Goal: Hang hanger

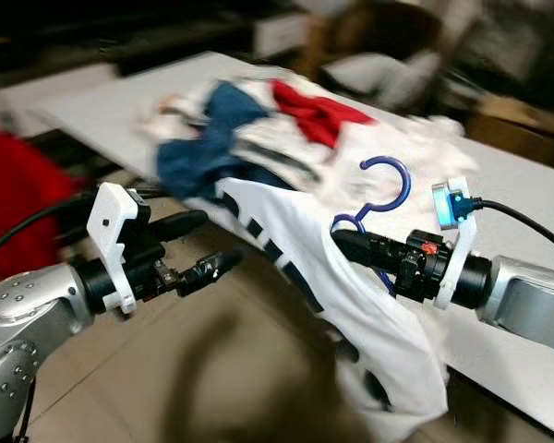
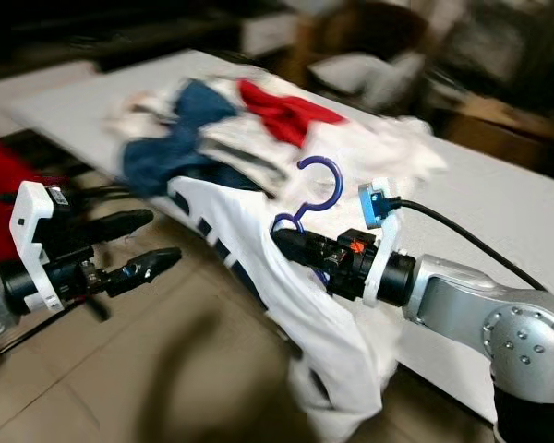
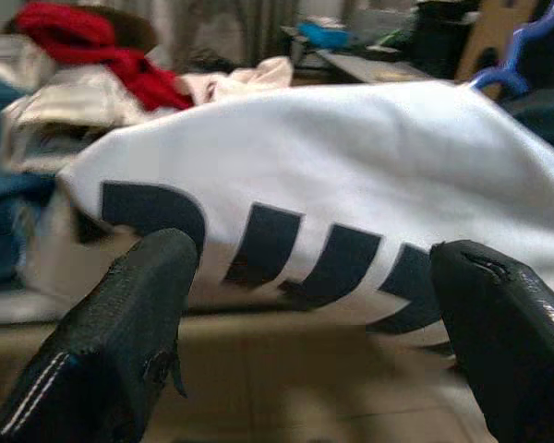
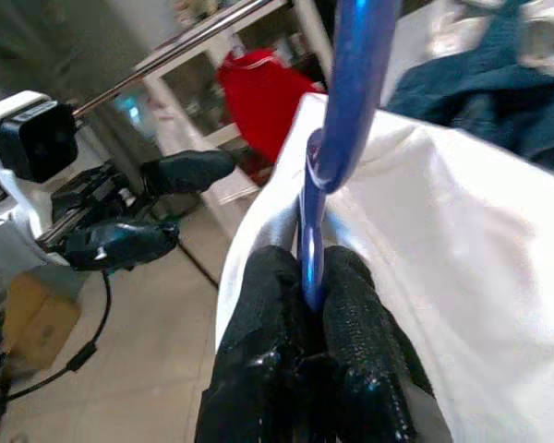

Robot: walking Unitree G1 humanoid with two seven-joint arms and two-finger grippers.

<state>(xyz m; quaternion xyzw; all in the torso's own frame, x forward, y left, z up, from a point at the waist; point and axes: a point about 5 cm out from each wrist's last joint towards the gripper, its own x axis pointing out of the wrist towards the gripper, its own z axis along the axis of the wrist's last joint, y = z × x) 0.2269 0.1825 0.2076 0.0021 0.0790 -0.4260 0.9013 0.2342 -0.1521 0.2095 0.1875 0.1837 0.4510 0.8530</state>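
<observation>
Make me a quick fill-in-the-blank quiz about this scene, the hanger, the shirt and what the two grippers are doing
1. The right gripper is shut on the neck of a ____ hanger.
2. The garment draped on that hanger is a ____ shirt with dark stripes.
3. The left gripper holds nothing, and its fingers are ____.
4. The heap of clothes lies on a ____.

Missing words: blue; white; open; table

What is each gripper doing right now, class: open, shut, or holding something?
Left gripper: open, holding nothing, beside the white garment.
Right gripper: shut on the blue hanger, which carries the white garment.
</observation>
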